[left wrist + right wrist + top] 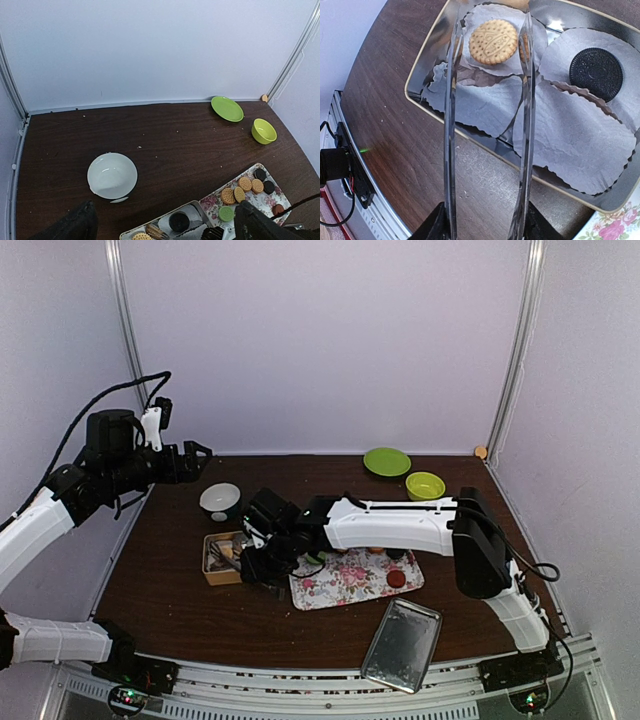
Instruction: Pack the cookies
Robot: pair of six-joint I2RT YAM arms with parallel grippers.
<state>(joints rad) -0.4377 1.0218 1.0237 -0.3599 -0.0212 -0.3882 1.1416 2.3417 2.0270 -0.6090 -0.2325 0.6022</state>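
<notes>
The right gripper [491, 12] is seen low over the tin [427, 62]. Its clear fingers [451, 125] are parted a little wider than the golden cookie [493, 41], which lies flat in a paper cup [540, 37] between them, and nothing is gripped. A black cookie [596, 73] is seated in the neighbouring cup, and at least two more cups are seen unfilled. The left gripper [196, 453] is held high at the left side, its jaws spread wide and empty. The other cookies [245, 183] are laid out on the floral tray [252, 202], just beside the tin: several golden, two black, one green cookie [226, 213] and one dark red near the tray's edge.

Each disc is judged light, stiff and brittle (a hard pinch could well crack or crumble it). Since it lies flat, little is offered from above. A hold is best taken across the rim, on opposite edges, with a gentle close. The paper cups look flimsy and could be dragged along when the fingers are lifted out.
</notes>
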